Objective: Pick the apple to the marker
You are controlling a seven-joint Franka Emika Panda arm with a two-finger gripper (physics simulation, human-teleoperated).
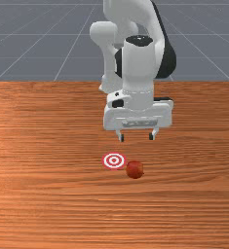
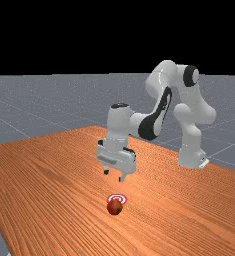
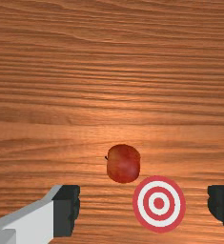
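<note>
Front view: gripper (image 1: 136, 137) above the table (image 1: 47, 194), fingers wide apart — nothing held. Apple (image 1: 135, 169) on the table, just beside the marker (image 1: 114, 160). Far view: apple below the gripper. Wrist view: stem (image 3: 106, 157) — on the apple's side away from the marker.

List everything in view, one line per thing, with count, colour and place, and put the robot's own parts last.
Apple: 1, red, on the table, beside the marker toward the front view's right
Marker: 1, red and white rings, flat on the table
Table: 1, orange-brown, under apple and marker
Floor: 1, grey, beyond the table
Arm: 1, white and black, reaching over the table
Gripper: 1, white, above the table
Fingers: 2, black-tipped, apart beneath the gripper
</note>
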